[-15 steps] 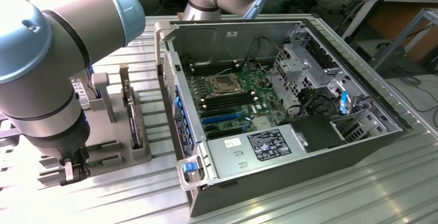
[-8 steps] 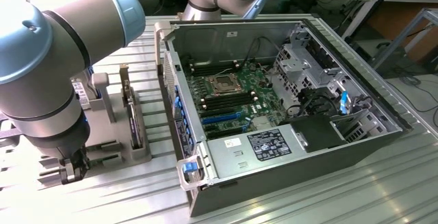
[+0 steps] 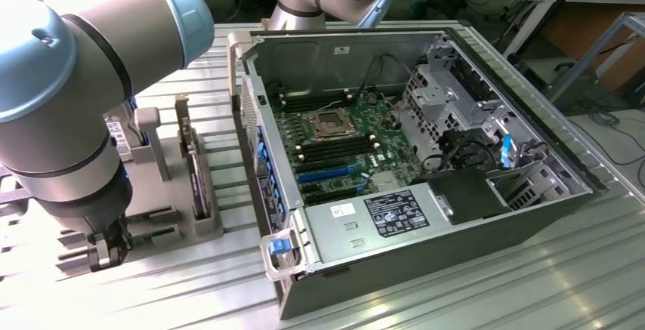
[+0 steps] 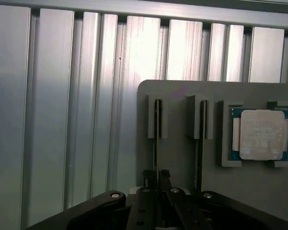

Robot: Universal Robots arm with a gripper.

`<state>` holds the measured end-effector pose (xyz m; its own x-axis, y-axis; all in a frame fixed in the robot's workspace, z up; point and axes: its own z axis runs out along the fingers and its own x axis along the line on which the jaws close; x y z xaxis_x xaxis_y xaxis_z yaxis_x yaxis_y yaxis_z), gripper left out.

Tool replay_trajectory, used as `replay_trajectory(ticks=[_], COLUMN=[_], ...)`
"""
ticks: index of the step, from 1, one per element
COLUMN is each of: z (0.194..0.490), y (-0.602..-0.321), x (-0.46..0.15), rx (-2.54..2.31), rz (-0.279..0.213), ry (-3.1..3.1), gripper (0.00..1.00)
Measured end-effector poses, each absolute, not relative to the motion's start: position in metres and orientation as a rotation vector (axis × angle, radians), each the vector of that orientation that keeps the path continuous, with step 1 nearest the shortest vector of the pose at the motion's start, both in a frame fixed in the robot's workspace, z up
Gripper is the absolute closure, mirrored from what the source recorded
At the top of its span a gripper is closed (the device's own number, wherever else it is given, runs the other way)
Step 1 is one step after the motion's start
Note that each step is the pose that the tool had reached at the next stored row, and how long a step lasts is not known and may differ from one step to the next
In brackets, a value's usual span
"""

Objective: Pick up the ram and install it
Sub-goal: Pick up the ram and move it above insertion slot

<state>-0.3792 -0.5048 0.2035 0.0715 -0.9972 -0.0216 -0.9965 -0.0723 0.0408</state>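
The ram (image 4: 156, 134) is seen edge-on, a thin dark stick stood upright in a slot of the grey holder (image 4: 177, 158). It is clasped by the gripper (image 4: 156, 175): the two dark fingertips (image 4: 164, 176) are pressed in close on either side of the stick's edge, with no gap to be made out between pad and board. A second stick (image 4: 200, 143) is seated in the neighbouring slot, untouched, between the gripped ram and a processor (image 4: 261, 134) that is laid flat in its own recess of the same holder.

The holder is set on a ribbed aluminium table (image 4: 62, 120).

In the exterior view, the arm (image 3: 71, 103) is bent down over the holder at the exterior view's left. Just beside it, to the exterior view's right, the open computer case (image 3: 333, 285) is laid on its side, and the motherboard (image 3: 348, 145) is exposed, with dark memory slots flanking the socket (image 3: 330, 124) at its centre.
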Motion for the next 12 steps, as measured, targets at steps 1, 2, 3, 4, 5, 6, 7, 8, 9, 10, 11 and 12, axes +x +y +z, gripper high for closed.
replay_trajectory(ticks=[1, 2, 3, 4, 5, 6, 7, 8, 9, 10, 11, 12], z=[0.208, 0.217, 0.225, 0.233, 0.24, 0.247, 0.256, 0.26, 0.264, 0.27, 0.274, 0.282], y=[-0.505, -0.505, -0.505, -0.505, -0.505, -0.505, -0.505, -0.505, -0.505, -0.505, -0.505, -0.505], x=[-0.379, -0.379, -0.379, -0.379, -0.379, -0.379, -0.379, -0.379, -0.379, -0.379, -0.379, -0.379], rx=[2.288, 2.288, 2.288, 2.288, 2.288, 2.288, 2.282, 2.272, 2.263, 2.252, 2.244, 2.233], rz=[-0.068, -0.068, -0.068, -0.068, -0.068, -0.068, -0.068, -0.068, -0.069, -0.069, -0.069, -0.069], ry=[-2.129, -2.129, -2.129, -2.129, -2.129, -2.129, -2.135, -2.146, -2.156, -2.169, -2.177, -2.189], gripper=[0.86, 0.86, 0.86, 0.86, 0.86, 0.86, 0.86, 0.86, 0.86, 0.86, 0.86, 0.86])
